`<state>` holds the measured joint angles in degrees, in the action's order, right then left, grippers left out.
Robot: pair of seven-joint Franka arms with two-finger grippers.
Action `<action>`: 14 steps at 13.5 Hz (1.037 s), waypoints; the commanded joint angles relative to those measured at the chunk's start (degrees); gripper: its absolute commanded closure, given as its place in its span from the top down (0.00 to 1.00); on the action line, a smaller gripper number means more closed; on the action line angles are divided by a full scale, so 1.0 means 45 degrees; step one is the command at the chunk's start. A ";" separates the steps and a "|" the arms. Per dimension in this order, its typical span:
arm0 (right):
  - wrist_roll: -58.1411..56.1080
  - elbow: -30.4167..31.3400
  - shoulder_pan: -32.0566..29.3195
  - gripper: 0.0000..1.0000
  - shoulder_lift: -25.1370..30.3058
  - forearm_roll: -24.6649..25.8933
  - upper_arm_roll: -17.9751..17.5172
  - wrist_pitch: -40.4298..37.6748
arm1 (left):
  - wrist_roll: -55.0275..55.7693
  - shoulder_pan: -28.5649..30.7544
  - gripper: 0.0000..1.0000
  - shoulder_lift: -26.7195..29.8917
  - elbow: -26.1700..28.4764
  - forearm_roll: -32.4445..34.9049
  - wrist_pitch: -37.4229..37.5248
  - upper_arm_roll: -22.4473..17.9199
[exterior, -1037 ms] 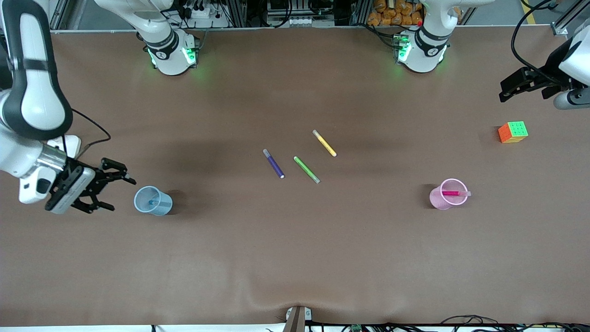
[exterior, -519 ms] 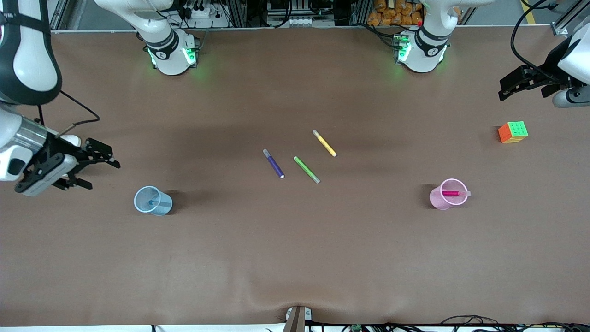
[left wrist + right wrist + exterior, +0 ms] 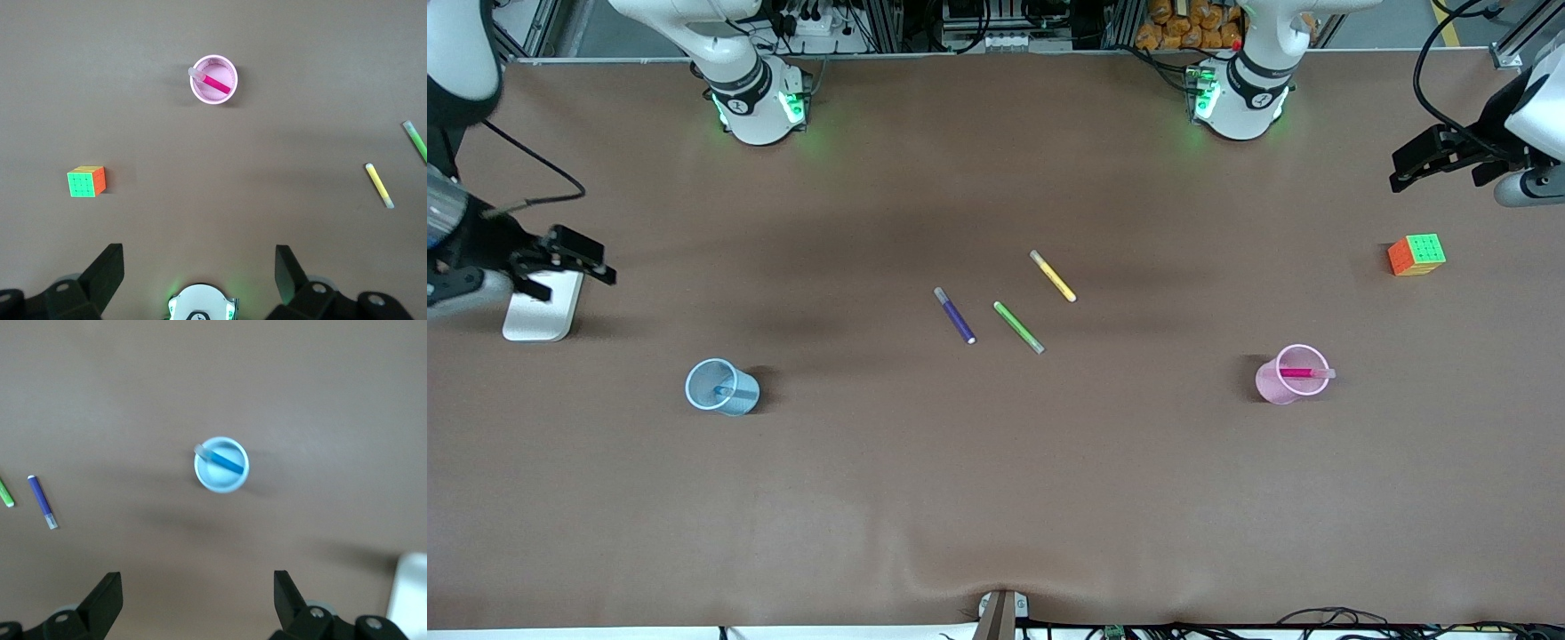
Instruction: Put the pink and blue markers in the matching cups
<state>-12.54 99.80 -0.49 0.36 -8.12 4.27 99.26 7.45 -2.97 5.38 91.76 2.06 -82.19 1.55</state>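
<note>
The blue marker (image 3: 720, 389) stands inside the light blue cup (image 3: 721, 388) toward the right arm's end of the table; both also show in the right wrist view, marker (image 3: 223, 460) in cup (image 3: 222, 465). The pink marker (image 3: 1305, 373) lies across the pale pink cup (image 3: 1288, 374), also in the left wrist view, marker (image 3: 215, 83) in cup (image 3: 213, 80). My right gripper (image 3: 569, 258) is open and empty, up over the table's edge at its own end. My left gripper (image 3: 1414, 169) is open and empty, up over its own end.
Purple (image 3: 955, 316), green (image 3: 1019, 327) and yellow (image 3: 1053, 276) markers lie mid-table. A colour cube (image 3: 1416, 255) sits near the left arm's end. A white block (image 3: 541, 307) lies under the right gripper.
My right gripper has risen and drawn away from the blue cup toward the table's end, uncovering the white block. The left arm has barely moved.
</note>
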 commanded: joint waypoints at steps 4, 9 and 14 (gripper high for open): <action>0.3039 -0.1961 -0.0106 1.00 0.0077 0.1003 0.0065 -0.2659 | -0.0501 0.0036 1.00 0.0190 -0.0021 -0.0264 0.0198 0.0026; 0.3022 -0.2452 -0.0087 1.00 0.0058 0.1649 0.0085 -0.3601 | -0.0679 0.0055 1.00 0.0210 -0.0001 -0.0400 0.0217 -0.0032; 0.2963 -0.2452 0.0030 1.00 0.0058 0.1942 -0.0031 -0.3503 | -0.0698 0.0075 1.00 0.0404 0.0135 -0.0420 0.0198 -0.0052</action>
<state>-0.03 89.82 -0.52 0.89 -0.75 4.72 84.06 5.58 -2.95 5.45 91.74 1.18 -82.11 1.49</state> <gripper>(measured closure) 0.000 0.000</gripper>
